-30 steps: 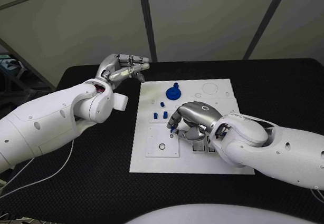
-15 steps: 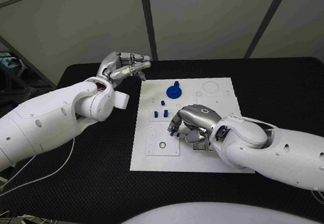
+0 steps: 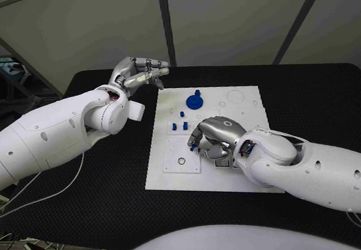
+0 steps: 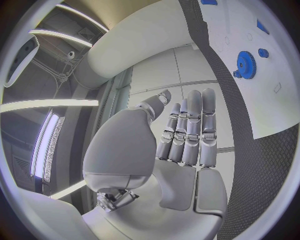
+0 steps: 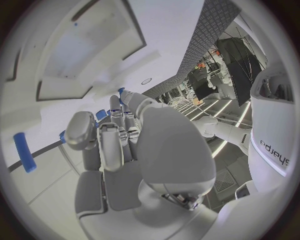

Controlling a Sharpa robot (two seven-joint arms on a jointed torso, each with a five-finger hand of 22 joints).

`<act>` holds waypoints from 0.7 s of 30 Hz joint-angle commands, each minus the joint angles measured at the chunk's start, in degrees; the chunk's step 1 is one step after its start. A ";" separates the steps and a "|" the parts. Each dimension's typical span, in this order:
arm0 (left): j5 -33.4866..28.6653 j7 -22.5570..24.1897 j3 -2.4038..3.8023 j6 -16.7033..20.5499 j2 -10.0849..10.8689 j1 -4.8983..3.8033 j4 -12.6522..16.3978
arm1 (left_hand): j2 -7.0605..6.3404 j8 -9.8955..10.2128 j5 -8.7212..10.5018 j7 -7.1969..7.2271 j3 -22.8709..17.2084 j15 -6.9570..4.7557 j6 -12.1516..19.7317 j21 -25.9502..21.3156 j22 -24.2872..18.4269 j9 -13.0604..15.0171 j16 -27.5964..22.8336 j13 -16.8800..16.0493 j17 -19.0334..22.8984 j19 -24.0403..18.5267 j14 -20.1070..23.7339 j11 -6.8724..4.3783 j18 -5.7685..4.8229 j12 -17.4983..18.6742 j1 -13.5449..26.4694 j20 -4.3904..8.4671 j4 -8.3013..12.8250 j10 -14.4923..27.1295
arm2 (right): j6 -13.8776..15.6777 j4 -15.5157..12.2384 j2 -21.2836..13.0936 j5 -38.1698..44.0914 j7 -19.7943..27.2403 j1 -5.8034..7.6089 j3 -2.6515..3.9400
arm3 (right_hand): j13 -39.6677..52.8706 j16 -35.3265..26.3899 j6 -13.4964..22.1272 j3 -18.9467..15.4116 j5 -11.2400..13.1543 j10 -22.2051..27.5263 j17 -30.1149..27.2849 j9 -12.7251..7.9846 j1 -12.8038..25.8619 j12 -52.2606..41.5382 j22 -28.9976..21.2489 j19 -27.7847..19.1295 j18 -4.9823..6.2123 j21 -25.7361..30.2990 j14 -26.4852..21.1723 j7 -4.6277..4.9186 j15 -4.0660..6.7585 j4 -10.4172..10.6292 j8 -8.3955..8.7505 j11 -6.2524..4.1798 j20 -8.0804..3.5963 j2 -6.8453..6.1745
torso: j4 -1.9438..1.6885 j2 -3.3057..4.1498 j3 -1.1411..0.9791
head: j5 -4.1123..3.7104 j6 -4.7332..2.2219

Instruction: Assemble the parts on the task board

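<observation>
Your right robot hand hovers curled low over the middle of the task board, and blue shows at its fingertips; whether it grips a part, you cannot tell. In its wrist view, a loose blue peg stands upright just beside the fingers, long axis looking steeply slanted. The left robot hand, straight-fingered and empty, sits upper left off the board, so the right is nearer.

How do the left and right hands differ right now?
The left hand is raised beyond the task board's far left corner, off the plate; the right hand is down over the board's middle. The left hand holds nothing, its fingers straight and side by side; the right hand's fingers curl down among small blue parts. Whether it grips one is unclear. Both are silver, on white arms.
</observation>
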State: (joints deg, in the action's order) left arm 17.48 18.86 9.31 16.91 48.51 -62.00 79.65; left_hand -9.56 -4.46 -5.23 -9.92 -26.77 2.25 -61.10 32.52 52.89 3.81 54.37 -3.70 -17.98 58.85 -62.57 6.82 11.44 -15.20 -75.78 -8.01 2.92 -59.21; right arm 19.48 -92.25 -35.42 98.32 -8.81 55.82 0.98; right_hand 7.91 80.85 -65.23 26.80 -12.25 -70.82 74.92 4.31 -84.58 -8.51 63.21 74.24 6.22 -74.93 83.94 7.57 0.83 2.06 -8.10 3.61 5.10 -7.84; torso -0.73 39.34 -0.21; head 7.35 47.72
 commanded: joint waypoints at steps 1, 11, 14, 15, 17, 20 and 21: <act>-0.13 0.09 0.06 -0.62 -0.10 -0.09 0.06 | 0.37 0.33 0.07 -0.40 0.39 0.17 0.04 -0.32 -0.07 -0.05 -0.39 0.04 0.05 -0.07 0.38 0.09 -1.08 0.13 -0.02 -0.12 0.04 0.40 | -2.38 0.09 0.24 1.62 -0.86 0.01 -0.09 | 0.02 0.18 -0.22 -0.07 0.25 -0.45 0.06 0.08 0.68 0.35 -0.07 0.02 -0.52 -0.13 3.43 0.22 0.12 -0.41 0.15 -0.04 0.02 0.08 | -0.02 0.00 0.00 | 0.04 0.01; -0.13 0.00 0.06 -0.72 -0.18 -0.09 -0.02 | 0.32 0.39 0.07 -0.42 0.46 0.18 0.18 -0.42 -0.13 -0.07 -0.49 0.04 0.14 -0.10 0.42 0.12 -1.06 0.11 -0.16 -0.13 0.16 0.59 | -3.36 0.22 0.58 2.36 -1.19 0.01 -0.19 | -1.10 -0.04 2.80 -1.20 0.92 3.58 -0.60 -0.53 3.61 3.43 -1.95 -1.39 -0.21 1.06 3.20 1.42 -1.07 0.01 2.32 1.38 0.88 -1.41 | 0.04 -0.02 0.03 | -0.09 0.12; -0.13 -0.03 0.06 -0.77 -0.19 -0.09 -0.07 | 0.32 0.39 0.07 -0.42 0.46 0.18 0.18 -0.42 -0.13 -0.07 -0.49 0.04 0.14 -0.10 0.42 0.12 -1.06 0.11 -0.16 -0.13 0.16 0.59 | -2.90 0.24 0.55 2.54 -1.31 0.01 -0.21 | -1.64 -0.24 3.69 -1.45 1.21 5.38 -0.98 -0.55 4.19 4.23 -3.13 -2.16 0.03 1.81 3.06 1.93 -1.61 0.05 2.92 2.06 1.37 -1.98 | 0.01 -0.05 0.01 | -0.11 0.16; -0.13 -0.05 0.06 -0.78 -0.18 -0.09 -0.09 | 0.32 0.39 0.07 -0.42 0.46 0.18 0.18 -0.42 -0.13 -0.07 -0.49 0.04 0.14 -0.10 0.42 0.12 -1.06 0.11 -0.16 -0.13 0.16 0.59 | -2.62 0.25 0.53 2.60 -1.35 0.01 -0.22 | -1.83 -0.32 3.95 -1.54 1.23 6.03 -1.14 -0.54 4.34 4.42 -3.60 -2.47 0.12 2.11 2.99 2.10 -1.78 0.02 3.09 2.27 1.54 -2.18 | 0.01 -0.05 0.01 | -0.11 0.16; -0.13 -0.08 0.06 -0.81 -0.18 -0.09 -0.13 | 0.30 0.40 0.07 -0.43 0.49 0.19 0.21 -0.45 -0.14 -0.07 -0.51 0.04 0.17 -0.11 0.43 0.12 -1.05 0.09 -0.20 -0.14 0.19 0.64 | -1.91 0.25 0.51 2.70 -1.36 0.01 -0.23 | -2.31 -0.65 4.38 -1.78 1.09 7.80 -1.70 -0.51 4.58 4.72 -4.95 -3.37 0.40 2.99 2.79 2.47 -2.19 -0.06 3.38 2.76 1.94 -2.52 | 0.01 -0.03 -0.01 | -0.18 0.15; -0.13 -0.11 0.06 -0.84 -0.20 -0.09 -0.17 | 0.29 0.42 0.08 -0.45 0.53 0.20 0.25 -0.47 -0.16 -0.07 -0.53 0.04 0.19 -0.11 0.43 0.14 -1.05 0.08 -0.17 -0.15 0.19 0.69 | -0.27 0.16 0.45 2.78 -1.29 0.01 -0.24 | -2.83 -1.01 5.15 -2.20 1.02 9.67 -2.36 -0.52 4.70 4.55 -6.53 -4.45 0.74 4.07 2.57 2.84 -2.59 -0.27 3.87 3.18 2.39 -2.75 | -0.01 -0.07 0.00 | -0.25 0.06; -0.13 -0.11 0.06 -0.84 -0.21 -0.09 -0.18 | 0.29 0.42 0.08 -0.45 0.53 0.20 0.25 -0.47 -0.16 -0.07 -0.53 0.04 0.19 -0.11 0.43 0.14 -1.05 0.08 -0.17 -0.15 0.19 0.69 | 0.16 0.13 0.42 2.80 -1.24 0.01 -0.24 | -2.90 -1.15 5.32 -2.28 0.98 9.92 -2.62 -0.52 4.71 4.48 -6.89 -4.69 0.82 4.31 2.49 2.90 -2.64 -0.30 3.96 3.27 2.46 -2.78 | -0.01 -0.07 0.00 | -0.25 0.06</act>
State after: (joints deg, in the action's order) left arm 17.47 18.67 9.31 16.73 48.37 -62.00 79.46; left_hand -9.56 -4.27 -5.23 -10.13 -26.54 2.46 -60.89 32.29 52.82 3.82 54.14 -3.70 -17.84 58.85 -62.36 7.03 11.44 -15.20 -75.78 -8.00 3.16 -59.01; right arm 18.01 -92.07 -34.95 100.39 -9.69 55.80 0.76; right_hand 4.97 79.96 -60.23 24.75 -11.31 -61.14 72.35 3.79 -80.42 -3.75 56.44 69.77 6.22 -70.67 84.03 10.56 -1.35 1.73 -4.26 6.90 7.66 -10.45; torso -0.72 39.30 -0.19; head 7.14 47.83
